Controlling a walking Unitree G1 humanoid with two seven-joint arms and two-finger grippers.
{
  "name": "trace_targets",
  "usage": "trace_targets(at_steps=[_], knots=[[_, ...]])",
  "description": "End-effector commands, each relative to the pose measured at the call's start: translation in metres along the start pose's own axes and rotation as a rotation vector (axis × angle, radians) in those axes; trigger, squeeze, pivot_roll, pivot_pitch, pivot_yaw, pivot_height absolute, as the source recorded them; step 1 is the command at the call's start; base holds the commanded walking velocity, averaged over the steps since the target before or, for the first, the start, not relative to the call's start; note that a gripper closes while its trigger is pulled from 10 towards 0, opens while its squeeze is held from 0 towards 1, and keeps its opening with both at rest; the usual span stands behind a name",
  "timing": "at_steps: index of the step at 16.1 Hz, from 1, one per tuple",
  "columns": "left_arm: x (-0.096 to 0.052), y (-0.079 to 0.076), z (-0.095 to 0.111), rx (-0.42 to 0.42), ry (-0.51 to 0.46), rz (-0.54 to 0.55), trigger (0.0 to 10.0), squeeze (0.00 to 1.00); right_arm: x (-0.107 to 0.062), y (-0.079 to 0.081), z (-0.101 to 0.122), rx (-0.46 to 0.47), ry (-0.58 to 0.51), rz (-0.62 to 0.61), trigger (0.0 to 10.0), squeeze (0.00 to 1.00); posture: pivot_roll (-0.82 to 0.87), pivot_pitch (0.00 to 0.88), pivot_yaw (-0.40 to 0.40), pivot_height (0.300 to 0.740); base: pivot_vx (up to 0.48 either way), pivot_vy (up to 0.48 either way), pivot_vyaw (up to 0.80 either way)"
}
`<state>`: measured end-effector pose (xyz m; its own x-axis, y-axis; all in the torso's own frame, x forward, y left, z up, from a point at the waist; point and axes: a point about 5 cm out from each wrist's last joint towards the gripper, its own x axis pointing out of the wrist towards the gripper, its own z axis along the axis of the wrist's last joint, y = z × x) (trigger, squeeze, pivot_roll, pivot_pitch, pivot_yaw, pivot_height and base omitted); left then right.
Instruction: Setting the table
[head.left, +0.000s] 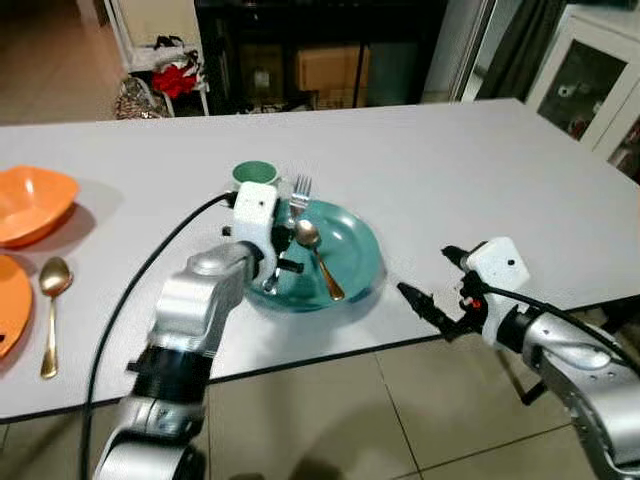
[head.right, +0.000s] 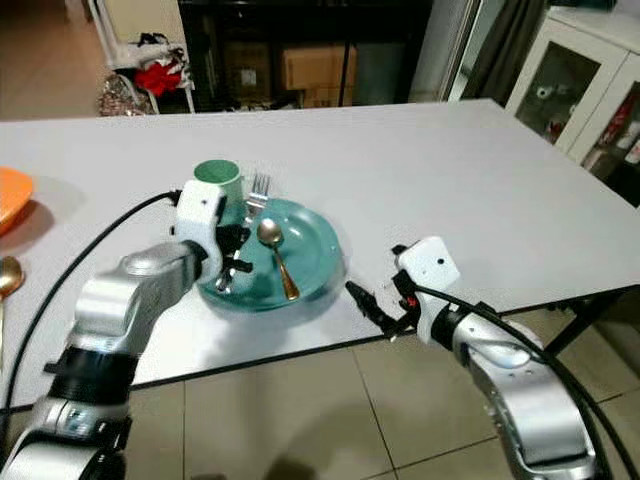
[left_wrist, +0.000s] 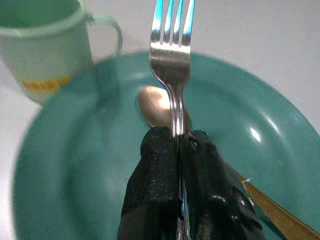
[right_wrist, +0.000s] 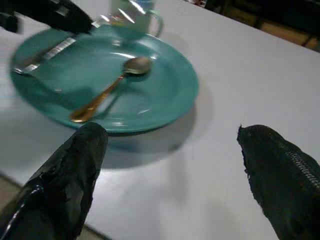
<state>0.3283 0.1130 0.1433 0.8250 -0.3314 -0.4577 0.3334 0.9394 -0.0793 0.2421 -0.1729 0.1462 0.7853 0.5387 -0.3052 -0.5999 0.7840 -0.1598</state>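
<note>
My left gripper (head.left: 283, 250) is shut on a silver fork (head.left: 300, 188) and holds it over the left part of a teal plate (head.left: 356, 246). In the left wrist view the fingers (left_wrist: 155, 165) pinch the fork's neck (left_wrist: 172, 55), with the tines pointing past the plate's far rim. A gold spoon (head.left: 319, 256) lies in the plate, bowl towards the far side. A green mug (head.left: 254, 176) stands just behind the plate's left edge. My right gripper (head.left: 422, 270) is open to the right of the plate, low over the white table (head.left: 470, 170), with nothing between its fingers (right_wrist: 65, 175).
At the table's far left sit an orange bowl (head.left: 30, 200), an orange plate (head.left: 8, 300) and a second gold spoon (head.left: 50, 310). The table's near edge runs just below the teal plate. A white cabinet (head.left: 590, 80) stands at the right, beyond the table.
</note>
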Motion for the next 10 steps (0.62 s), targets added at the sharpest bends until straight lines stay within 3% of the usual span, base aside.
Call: trace_targets(at_steps=[1, 6, 8, 10], knots=[[0.005, 0.0, 0.0, -0.042, 0.062, 0.026, 10.0, 0.0, -0.003, 0.003, 0.006, -0.025, -0.034, 0.076, 10.0, 0.0, 0.06, 0.0, -0.008, 0.74, 0.0, 0.0, 0.0], [0.019, 0.0, 0.001, -0.146, 0.162, 0.1, 10.0, 0.0, -0.003, 0.015, 0.006, -0.079, -0.017, 0.238, 10.0, 0.0, 0.05, 0.0, -0.01, 0.74, 0.0, 0.0, 0.0], [0.023, 0.0, 0.002, -0.271, 0.18, 0.134, 10.0, 0.0, -0.007, 0.02, 0.008, -0.084, -0.019, 0.31, 10.0, 0.0, 0.05, 0.0, -0.016, 0.74, 0.0, 0.0, 0.0], [0.026, 0.001, 0.003, -0.307, 0.187, 0.167, 10.0, 0.0, -0.008, 0.02, 0.007, -0.091, -0.015, 0.327, 10.0, 0.0, 0.05, 0.0, -0.017, 0.74, 0.0, 0.0, 0.0]])
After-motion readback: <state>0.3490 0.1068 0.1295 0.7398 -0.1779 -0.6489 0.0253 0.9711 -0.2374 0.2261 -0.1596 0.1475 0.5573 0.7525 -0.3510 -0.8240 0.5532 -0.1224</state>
